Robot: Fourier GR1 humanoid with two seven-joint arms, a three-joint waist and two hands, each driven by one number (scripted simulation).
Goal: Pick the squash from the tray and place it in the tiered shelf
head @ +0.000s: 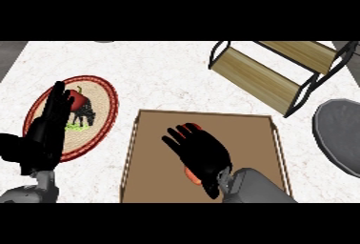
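Observation:
The orange squash [190, 175] lies on the brown wooden tray [246, 143] in the lower middle of the head view. My right hand [200, 152] is spread directly over it and hides most of it. Only an orange tip past the fingers and an orange bit near the wrist show. The fingers look straight, not curled round the squash. The tiered shelf [256, 78], with light wooden boards in a black frame, stands at the upper right, beyond the tray's far right corner. My left hand [49, 126] rests open at the left, fingers up.
A round plate with a red rim [105, 112] and a dark and red picture on it lies to the left of the tray, partly under my left hand. A grey rounded object [341, 138] sits at the right edge, beside the tray.

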